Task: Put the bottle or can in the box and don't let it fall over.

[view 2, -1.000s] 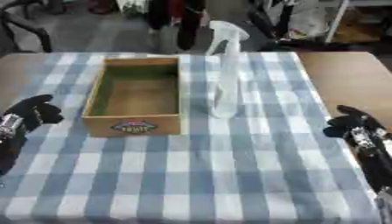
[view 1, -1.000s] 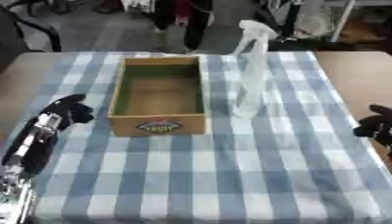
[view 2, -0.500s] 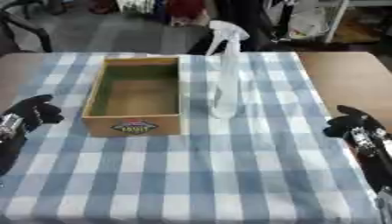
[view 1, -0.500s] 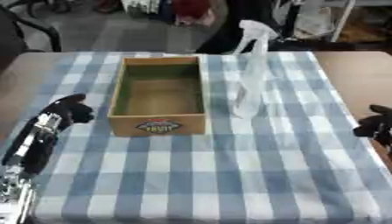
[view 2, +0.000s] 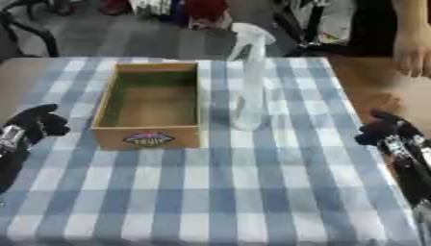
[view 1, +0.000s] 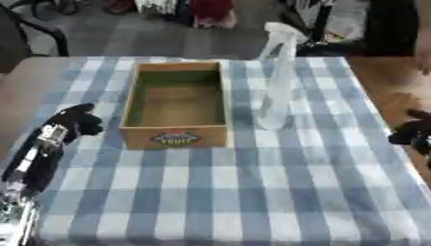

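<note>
Nothing on the worktop has moved since the earlier pictures: the tall clear plastic spray bottle with a white trigger head (view 2: pixel 248 81) stands upright where it stood, just beside the right wall of the open wooden box with a fruit label on its near end (view 1: pixel 177 103), apart from it and not inside. Both robot hands have kept their places too, the black left hand (view 1: pixel 74 122) near the left edge and the black right hand (view 2: pixel 383 130) near the right edge, each with its fingers stretched out and holding nothing. Judging from that, the task has not begun; the bottle is untouched, and being tall and narrow it looks likely to tip if nudged high up. A blue and white checked cloth (view 1: pixel 252 192) covers the worktop, with bare brown wood showing past its right edge. Beyond the far edge lie a grey floor and dark chair legs, and a person's bare hand hangs at the far right corner, touching nothing.
</note>
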`<state>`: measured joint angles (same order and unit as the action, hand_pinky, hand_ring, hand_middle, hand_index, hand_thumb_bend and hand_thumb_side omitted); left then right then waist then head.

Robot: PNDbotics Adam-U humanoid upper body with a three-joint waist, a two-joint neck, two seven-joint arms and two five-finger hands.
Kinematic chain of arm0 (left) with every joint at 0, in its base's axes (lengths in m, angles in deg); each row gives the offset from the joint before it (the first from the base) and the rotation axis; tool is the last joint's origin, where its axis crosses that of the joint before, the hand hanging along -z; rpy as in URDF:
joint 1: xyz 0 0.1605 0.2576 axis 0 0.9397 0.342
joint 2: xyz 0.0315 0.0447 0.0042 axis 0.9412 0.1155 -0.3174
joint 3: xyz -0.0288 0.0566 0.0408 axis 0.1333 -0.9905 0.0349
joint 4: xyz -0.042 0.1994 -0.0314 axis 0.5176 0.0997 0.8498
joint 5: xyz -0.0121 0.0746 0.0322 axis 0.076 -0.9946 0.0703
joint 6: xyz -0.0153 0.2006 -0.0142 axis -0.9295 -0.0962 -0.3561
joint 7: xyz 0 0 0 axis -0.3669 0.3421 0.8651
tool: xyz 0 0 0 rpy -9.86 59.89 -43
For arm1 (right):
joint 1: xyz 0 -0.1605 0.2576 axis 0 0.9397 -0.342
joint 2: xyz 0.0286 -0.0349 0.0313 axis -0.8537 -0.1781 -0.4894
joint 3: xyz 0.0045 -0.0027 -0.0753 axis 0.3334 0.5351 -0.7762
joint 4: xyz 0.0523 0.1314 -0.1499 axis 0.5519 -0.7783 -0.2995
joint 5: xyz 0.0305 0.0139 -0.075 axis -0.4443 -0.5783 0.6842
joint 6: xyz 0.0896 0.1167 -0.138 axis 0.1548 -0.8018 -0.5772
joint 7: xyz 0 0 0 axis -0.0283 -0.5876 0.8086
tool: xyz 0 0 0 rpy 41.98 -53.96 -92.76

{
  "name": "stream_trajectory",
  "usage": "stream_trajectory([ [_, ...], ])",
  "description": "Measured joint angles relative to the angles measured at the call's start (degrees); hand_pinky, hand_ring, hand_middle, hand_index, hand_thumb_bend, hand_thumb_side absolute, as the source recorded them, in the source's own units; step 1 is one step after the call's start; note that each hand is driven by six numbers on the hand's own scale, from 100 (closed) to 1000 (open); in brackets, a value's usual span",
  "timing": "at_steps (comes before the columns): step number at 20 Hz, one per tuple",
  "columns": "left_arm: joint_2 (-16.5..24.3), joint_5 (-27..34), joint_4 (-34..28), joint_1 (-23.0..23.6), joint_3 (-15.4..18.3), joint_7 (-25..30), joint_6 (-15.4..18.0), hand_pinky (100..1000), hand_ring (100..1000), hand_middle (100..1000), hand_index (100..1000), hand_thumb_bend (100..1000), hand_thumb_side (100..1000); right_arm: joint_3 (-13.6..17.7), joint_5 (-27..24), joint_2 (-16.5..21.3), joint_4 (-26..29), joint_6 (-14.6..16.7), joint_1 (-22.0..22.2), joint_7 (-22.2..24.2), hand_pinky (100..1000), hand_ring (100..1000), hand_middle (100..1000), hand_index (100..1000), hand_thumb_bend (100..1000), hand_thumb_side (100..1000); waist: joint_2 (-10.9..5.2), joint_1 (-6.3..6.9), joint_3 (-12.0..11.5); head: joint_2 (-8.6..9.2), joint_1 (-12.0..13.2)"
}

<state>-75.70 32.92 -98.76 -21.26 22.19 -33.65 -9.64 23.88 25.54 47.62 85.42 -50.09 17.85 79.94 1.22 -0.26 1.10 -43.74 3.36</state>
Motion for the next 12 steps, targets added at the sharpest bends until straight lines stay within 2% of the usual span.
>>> stream_trajectory([
  [3,0.0,0.08,0.0,0.02,-0.28,0.23,-0.02,743,668,639,863,119,968,-1.24,1.68,5.0,-2.4,2.69,-6.87,-0.92,737,673,651,871,100,527,-0.06,-0.21,-0.52,0.0,-0.17],
  [5,0.02,0.19,0.01,0.02,-0.37,0.44,-0.01,743,669,639,863,119,969,-2.65,3.06,7.87,-4.85,4.69,-11.35,-1.18,752,691,665,884,100,517,-0.06,-0.24,-0.95,0.0,-0.43],
  [6,0.02,0.24,0.02,0.02,-0.54,0.5,0.0,743,669,639,863,119,969,-3.5,3.81,9.09,-6.29,5.8,-13.47,-1.1,758,698,675,889,100,467,-0.06,-0.27,-1.16,-0.01,-0.52],
  [12,0.04,0.49,0.04,0.02,-1.02,1.11,0.11,743,670,639,863,118,969,-9.1,9.07,13.17,-18.07,12.05,-27.47,2.21,805,753,738,928,100,410,-0.06,-0.47,-2.46,-0.01,-1.65],
])
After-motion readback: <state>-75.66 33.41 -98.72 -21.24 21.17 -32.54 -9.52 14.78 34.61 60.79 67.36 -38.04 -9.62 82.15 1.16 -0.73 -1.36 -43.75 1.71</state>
